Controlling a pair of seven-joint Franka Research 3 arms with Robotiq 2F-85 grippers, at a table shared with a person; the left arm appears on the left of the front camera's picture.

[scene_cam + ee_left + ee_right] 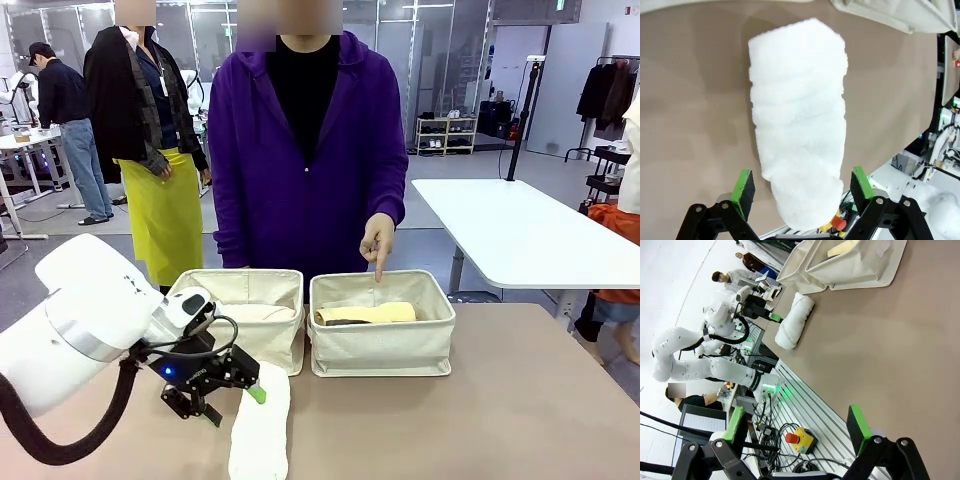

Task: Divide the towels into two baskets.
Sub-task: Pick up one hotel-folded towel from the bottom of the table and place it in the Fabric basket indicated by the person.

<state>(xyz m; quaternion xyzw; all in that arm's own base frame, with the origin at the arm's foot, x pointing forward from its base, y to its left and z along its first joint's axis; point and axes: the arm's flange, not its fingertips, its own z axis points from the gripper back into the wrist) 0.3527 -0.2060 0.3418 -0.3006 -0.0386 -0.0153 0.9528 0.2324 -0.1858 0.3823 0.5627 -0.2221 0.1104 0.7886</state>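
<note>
White terry, the rolled towel [799, 125] lies on the brown table [480, 420] in front of the left basket [245, 322], its near end between the left gripper's [802, 187] green pads [744, 183], which stand wide apart and clear of the cloth on either side. The right gripper [796, 427] hangs spread wide over bare table, holding nothing. A yellow towel [372, 313] and a dark one [345, 322] lie in the right basket [381, 345], where a person's finger [378, 262] points down.
</note>
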